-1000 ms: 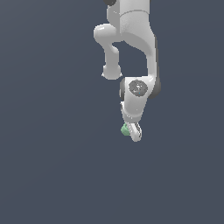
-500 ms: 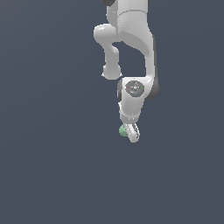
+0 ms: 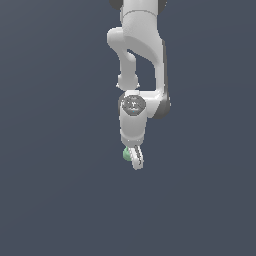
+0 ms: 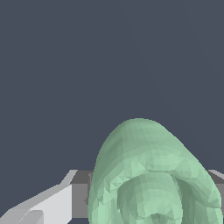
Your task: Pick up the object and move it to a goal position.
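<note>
The object (image 3: 126,154) is a small pale green round piece, seen in the exterior view between the fingers of my white gripper (image 3: 134,159). The gripper hangs below the arm, above the dark grey ground, shut on the object. In the wrist view the object (image 4: 148,175) fills the near part of the picture, with ringed ridges on its face. A grey finger pad (image 4: 81,192) shows beside it. The far finger is mostly hidden behind the object.
The flat dark grey ground (image 3: 60,200) spreads all around the arm with nothing else on it. The white arm links (image 3: 142,45) rise above the gripper.
The gripper with the green object in it has shifted towards the exterior view's left and slightly down. The grip is unchanged.
</note>
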Tool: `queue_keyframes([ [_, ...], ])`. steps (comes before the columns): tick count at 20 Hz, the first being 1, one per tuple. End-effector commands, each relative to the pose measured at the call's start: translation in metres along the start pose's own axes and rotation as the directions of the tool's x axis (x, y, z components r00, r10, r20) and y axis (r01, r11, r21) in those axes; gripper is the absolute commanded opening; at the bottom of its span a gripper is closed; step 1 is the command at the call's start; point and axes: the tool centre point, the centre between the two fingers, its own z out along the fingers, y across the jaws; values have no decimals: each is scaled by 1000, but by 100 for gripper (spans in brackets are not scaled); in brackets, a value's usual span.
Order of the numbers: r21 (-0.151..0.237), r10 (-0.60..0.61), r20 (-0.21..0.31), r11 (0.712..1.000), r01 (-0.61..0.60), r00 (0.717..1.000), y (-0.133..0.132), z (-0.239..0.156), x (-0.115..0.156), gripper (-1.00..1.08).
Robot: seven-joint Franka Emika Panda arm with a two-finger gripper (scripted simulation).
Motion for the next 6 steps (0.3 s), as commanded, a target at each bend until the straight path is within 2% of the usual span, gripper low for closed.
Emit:
queue_keyframes([
  [1,0,-2,0,1000,2,1000,-3,-2,11,-100],
  [6,0,-2,0,1000,2,1000,-5,-4,19,-100],
])
